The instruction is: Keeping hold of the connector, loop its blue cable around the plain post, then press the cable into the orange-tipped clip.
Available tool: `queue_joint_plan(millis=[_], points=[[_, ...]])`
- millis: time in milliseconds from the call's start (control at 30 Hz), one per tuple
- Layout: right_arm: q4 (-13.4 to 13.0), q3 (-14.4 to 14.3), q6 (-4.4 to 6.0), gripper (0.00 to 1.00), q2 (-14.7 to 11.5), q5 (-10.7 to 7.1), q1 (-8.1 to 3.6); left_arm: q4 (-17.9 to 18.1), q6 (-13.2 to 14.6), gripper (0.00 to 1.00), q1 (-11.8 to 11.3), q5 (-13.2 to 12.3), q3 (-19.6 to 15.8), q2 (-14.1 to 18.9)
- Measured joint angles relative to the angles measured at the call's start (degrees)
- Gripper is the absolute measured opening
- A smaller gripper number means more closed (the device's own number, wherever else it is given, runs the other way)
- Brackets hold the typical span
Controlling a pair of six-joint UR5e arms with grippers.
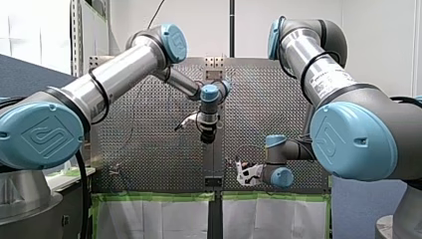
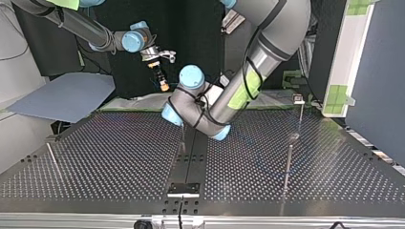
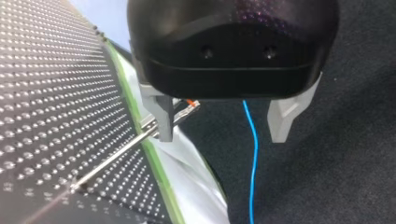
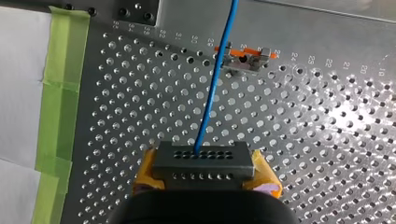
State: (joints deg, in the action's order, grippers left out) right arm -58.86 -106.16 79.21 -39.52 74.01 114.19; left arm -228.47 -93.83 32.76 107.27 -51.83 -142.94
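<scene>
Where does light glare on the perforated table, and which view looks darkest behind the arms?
Right wrist view: bright glare patch on the perforated table, to the side of the blue cable where the orange-tipped clip stands. Top view: the backdrop is darkest, nearly black.

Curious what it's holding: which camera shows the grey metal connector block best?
The right wrist view: the grey connector block is close up, clamped between my right gripper's yellow pads, blue cable plugged in. Front and top views leave it too small to make out; the left wrist view shows only cable.
</scene>
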Motion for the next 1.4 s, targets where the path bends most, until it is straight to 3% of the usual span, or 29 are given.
queue_joint_plan(millis=[200, 400, 800, 1000, 1167, 1400], points=[[0.00, 0.23, 0.00, 0.00, 0.00, 0.00, 0.20, -0.27, -0.08, 1.00, -0.38, 0.02, 2.36, -2.55], [-0.06, 0.25, 0.01, 0.00, 0.00, 0.00, 0.33, 0.21, -0.35, 1.00, -0.82, 0.75, 2.70, -3.05], [0.34, 0.28, -0.06, 0.00, 0.00, 0.00, 0.40, 1.71, -0.20, 1.00, -2.07, 2.19, 2.45, -4.16], [0.44, 0.42, -0.01, 0.00, 0.00, 0.00, 0.45, 2.10, 1.18, 1.00, -2.22, 2.29, 0.22, -5.29], [0.44, 0.45, 0.00, 0.00, 0.00, 0.00, 0.52, 3.24, 1.47, 1.00, -2.53, 1.77, -0.44, -5.37], [0.40, 0.47, 0.03, 0.00, 0.00, 0.00, 0.69, 6.38, 1.44, 1.00, -2.91, -1.01, -0.46, -5.51]])
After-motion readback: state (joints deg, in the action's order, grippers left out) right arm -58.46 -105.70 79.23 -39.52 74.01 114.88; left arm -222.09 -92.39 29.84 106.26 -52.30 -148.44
